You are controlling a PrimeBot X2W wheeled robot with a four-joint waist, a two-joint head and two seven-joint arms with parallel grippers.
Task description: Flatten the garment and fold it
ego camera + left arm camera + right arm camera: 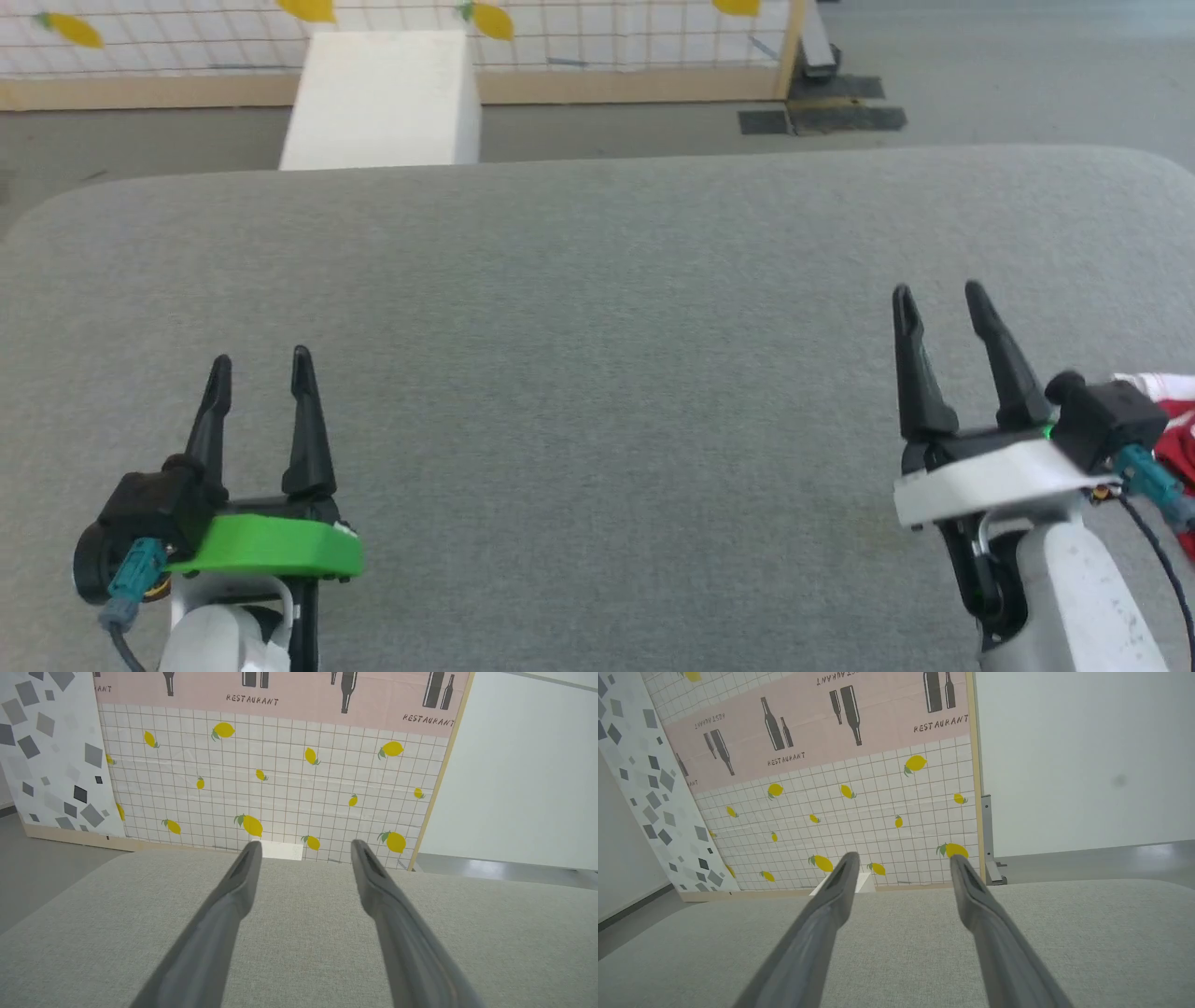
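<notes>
Head view: left gripper (261,356), fingers moderately apart, nothing between them, over the grey cloth table (597,392); right gripper (938,287), fingers likewise apart, empty; garment (1181,431), red with white trim, bunched at the view's right margin just beside the right wrist, clear of both pairs of fingers.

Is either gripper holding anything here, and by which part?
Nothing is held. The left gripper and the right gripper are both open, with nothing between their fingers; the garment lies at the head view's right edge.
</notes>
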